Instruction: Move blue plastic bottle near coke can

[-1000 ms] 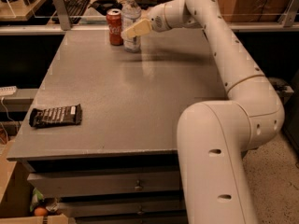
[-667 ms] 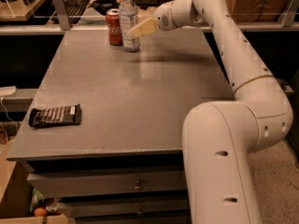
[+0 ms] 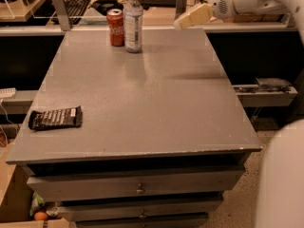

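The blue plastic bottle (image 3: 133,22) stands upright at the table's far edge, left of centre, with its white cap on top. The red coke can (image 3: 115,27) stands right beside it on its left, nearly touching. My gripper (image 3: 182,23) hangs above the far right part of the table, well to the right of the bottle and apart from it. It holds nothing.
A dark flat snack wrapper (image 3: 55,118) lies near the grey table's (image 3: 142,108) front left corner. Drawers sit below the front edge. A keyboard (image 3: 75,4) and desk clutter lie behind the table. My arm's white body fills the right edge.
My gripper has moved away from the bottle and pulled back to the right and up. The bottle stays upright next to the can.
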Available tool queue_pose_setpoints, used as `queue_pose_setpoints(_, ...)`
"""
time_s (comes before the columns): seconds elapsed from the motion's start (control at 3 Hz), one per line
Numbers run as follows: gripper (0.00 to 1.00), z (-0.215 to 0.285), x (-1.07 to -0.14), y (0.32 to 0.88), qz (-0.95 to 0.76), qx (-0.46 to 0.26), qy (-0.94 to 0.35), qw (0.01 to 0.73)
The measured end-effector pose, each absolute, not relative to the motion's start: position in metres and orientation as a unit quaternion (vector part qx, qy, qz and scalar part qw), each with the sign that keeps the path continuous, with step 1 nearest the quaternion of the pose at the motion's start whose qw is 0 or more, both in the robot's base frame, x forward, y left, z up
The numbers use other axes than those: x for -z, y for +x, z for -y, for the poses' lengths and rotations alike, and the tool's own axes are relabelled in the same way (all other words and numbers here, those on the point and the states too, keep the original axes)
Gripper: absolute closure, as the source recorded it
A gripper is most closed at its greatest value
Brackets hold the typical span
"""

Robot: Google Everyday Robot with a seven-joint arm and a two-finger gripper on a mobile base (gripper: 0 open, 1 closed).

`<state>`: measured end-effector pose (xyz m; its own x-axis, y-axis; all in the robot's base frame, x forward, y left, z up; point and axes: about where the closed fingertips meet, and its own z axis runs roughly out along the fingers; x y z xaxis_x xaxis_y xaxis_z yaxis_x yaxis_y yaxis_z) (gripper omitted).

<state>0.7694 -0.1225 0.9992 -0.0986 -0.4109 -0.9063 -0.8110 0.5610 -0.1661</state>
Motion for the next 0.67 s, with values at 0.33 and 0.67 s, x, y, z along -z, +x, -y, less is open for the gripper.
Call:
queue_pose_setpoints(0.33, 0.0, 0.1447, -1.0435, 0.7176, -0.696, -0.18, -0.428, 0.548)
queue_pose_setpoints(0.67, 0.0, 0.1502, -1.0471, 0.7083, -0.697, -0.176, -0.427, 0.548)
